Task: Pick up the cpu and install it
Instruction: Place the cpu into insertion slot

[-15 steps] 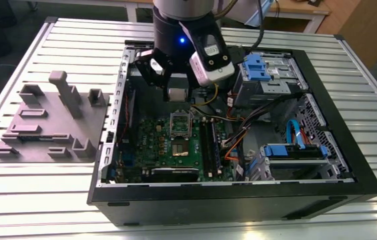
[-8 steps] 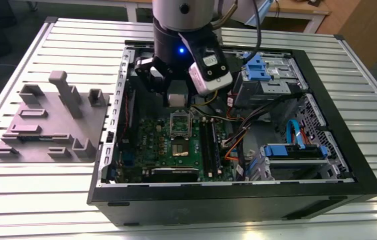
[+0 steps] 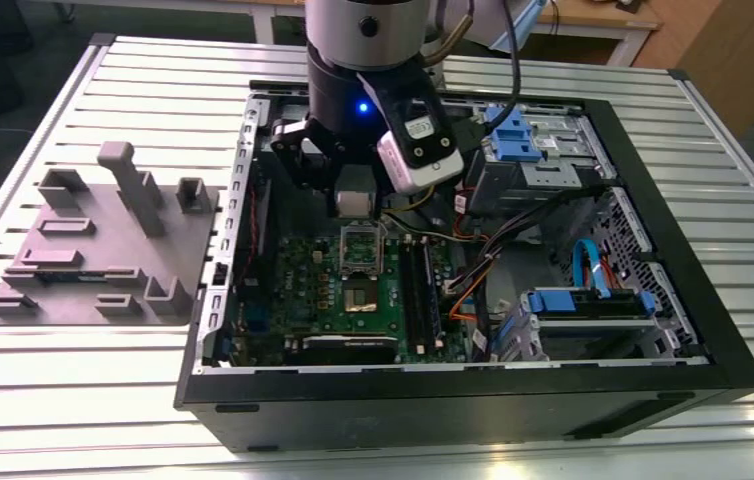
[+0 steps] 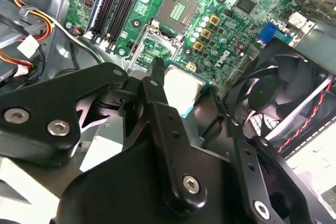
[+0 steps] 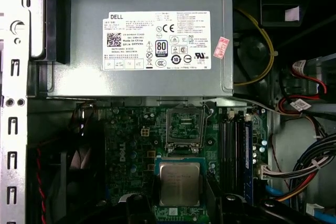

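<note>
The carrying step is in hand. The black two-fingered tool (image 4: 186, 90) is clamped on the small flat square cpu (image 5: 179, 183) with its silvery-grey metal top and thin pale-blue rim, one finger against each of two opposite edges. The cpu sits level between the fingertips. It seems to hang clear of the green circuit board (image 5: 131, 145) beneath the tool, inside the open black computer case (image 3: 484, 400) on the slatted metal desk (image 3: 84, 400).

The square socket (image 4: 181, 9) lies bare below the tool with its hinged metal frame (image 5: 184, 127) swung open beside it, so installing is not yet done. As I judge it, seating asks for the cpu to be level, square to the socket, and free of sideways drag.

Long black memory sticks (image 5: 233, 156) stand to one side of the tool and a black fan (image 4: 273, 93) to the other. Past the frame from the tool, the tall grey metal box (image 5: 79, 45) bears a white printed label (image 5: 157, 40) crowded with small text, a code square and round marks. It also carries a small pink sticker (image 5: 221, 47). I leave the print unread.
</note>
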Controlling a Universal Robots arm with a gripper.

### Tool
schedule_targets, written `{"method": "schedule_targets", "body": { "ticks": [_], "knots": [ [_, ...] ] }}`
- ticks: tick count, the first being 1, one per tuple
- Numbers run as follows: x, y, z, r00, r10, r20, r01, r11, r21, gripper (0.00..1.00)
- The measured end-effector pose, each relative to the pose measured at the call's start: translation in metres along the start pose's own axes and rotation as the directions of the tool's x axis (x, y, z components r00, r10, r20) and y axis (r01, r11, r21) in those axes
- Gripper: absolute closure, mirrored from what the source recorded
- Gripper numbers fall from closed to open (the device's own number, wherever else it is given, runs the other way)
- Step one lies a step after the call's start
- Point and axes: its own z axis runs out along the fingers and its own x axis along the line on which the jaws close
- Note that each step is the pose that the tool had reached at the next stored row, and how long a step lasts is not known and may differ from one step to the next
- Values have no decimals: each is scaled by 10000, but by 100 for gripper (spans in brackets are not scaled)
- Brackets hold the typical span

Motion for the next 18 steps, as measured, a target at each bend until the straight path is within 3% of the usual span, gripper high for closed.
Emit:
{"method": "schedule_targets", "body": {
  "ticks": [3, 7, 13, 18],
  "knots": [
    [-2, -16, 3, 10000, -1, 1, 1, 10000, 14, 53],
    [-7, -52, 8, 10000, 1, 4, -1, 9999, 139, 53],
    [-74, -59, 99, 10000, -9, 3, 9, 9999, 146, 53],
    [-80, -64, 190, 9998, -222, -4, 222, 9996, 146, 53]
  ]
}}
